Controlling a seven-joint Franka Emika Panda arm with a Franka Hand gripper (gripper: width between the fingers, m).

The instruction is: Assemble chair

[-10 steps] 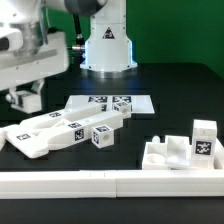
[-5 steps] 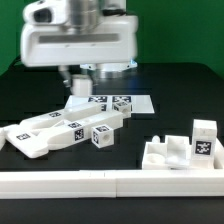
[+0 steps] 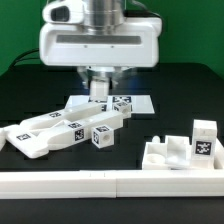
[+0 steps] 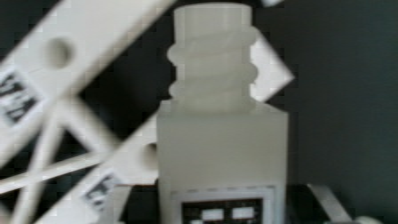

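My gripper [image 3: 98, 82] hangs over the middle of the table, shut on a chunky white chair leg [image 3: 99, 92] that points down above the marker board [image 3: 138, 103]. In the wrist view the leg [image 4: 221, 110] fills the middle, with a ribbed peg end and a square tag near my gripper [image 4: 222, 216]. A joined chair frame lies at the exterior view's left, and tagged cubes lie beside it. The slotted seat block [image 3: 178, 152] stands at the right. Long white bars [image 4: 63, 90] lie below the leg.
A long plain white border rail [image 3: 110, 184] runs along the front of the table. The robot base [image 3: 108, 45] stands at the back behind my hand. The table top is black.
The arm has swung from the exterior view's left to the middle, carrying the white leg with it. The loose parts on the table have not moved.
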